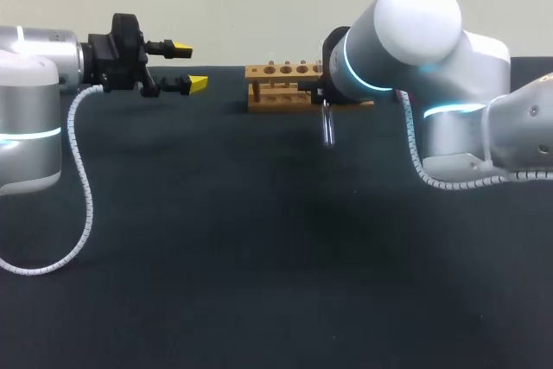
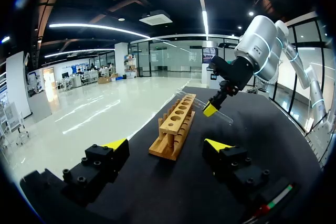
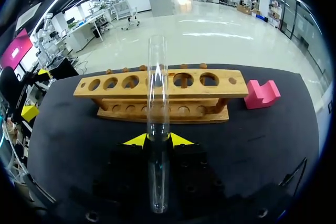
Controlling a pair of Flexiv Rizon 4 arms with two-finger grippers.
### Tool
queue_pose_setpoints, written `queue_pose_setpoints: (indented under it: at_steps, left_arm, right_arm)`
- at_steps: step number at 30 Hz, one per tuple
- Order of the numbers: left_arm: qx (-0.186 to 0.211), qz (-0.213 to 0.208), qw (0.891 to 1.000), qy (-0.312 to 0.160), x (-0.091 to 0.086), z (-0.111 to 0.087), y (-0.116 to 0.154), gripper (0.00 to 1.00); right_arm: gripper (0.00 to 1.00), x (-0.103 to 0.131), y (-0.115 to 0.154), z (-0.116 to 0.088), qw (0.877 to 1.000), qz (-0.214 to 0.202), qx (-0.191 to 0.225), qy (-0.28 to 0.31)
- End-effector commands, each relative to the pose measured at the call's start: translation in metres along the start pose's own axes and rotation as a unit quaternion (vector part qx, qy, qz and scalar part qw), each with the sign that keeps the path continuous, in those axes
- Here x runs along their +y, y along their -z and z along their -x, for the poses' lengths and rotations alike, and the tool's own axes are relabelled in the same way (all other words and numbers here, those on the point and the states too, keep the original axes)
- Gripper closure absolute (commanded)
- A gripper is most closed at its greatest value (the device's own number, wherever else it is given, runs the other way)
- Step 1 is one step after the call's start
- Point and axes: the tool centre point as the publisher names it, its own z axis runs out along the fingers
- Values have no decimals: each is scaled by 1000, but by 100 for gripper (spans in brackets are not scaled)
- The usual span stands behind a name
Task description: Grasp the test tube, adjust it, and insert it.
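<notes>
Two-fingered, clamping with the right gripper [image 3: 157, 139] on a clear, smooth test tube [image 3: 157, 129] near the black table's [image 1: 259, 257] far edge, just before the pale wooden rack [image 3: 157, 85] of round holes; lying across the fingers, pointing its open mouth up, rounded end down; holding the left gripper [image 1: 190, 66] spread wide, gripping nothing, by the far left corner

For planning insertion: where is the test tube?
Head view, right of middle: the test tube is held in the right jaws, in front of the wooden rack.
</notes>
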Motion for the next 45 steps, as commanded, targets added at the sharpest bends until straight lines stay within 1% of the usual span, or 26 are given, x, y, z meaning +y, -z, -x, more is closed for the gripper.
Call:
queue_pose_setpoints:
  at_steps: [1, 7, 12, 19, 23, 25, 31, 35, 45]
  left_arm:
    - [1, -2, 1000, 0, 2, 0, -1, 0]
    - [1, -2, 1000, 0, 2, 0, -1, 0]
    - [1, -2, 1000, 0, 2, 0, -1, 0]
    - [1, -2, 1000, 0, 2, 0, -1, 0]
    - [1, -2, 1000, 0, 2, 0, -1, 0]
    - [1, -2, 1000, 0, 2, 0, -1, 0]
    - [1, -2, 1000, 0, 2, 0, -1, 0]
    - [1, -2, 1000, 0, 2, 0, -1, 0]
    - [1, -2, 1000, 0, 2, 0, -1, 0]
  right_arm:
    - [100, -4, 16, -3, 1000, -13, -20, -8]
    - [100, -8, 39, 8, 998, -29, -54, -21]
    - [100, -13, 55, 11, 996, -42, -68, -27]
    - [100, -16, 77, 7, 996, -47, -70, -30]
    - [100, -20, 84, 1, 996, -51, -66, -32]
    - [100, -20, 88, 2, 996, -51, -66, -34]
    - [100, -20, 94, 5, 996, -48, -69, -36]
    - [100, -16, 95, 9, 995, -29, -84, -39]
    - [100, -16, 95, 9, 995, -29, -84, -39]
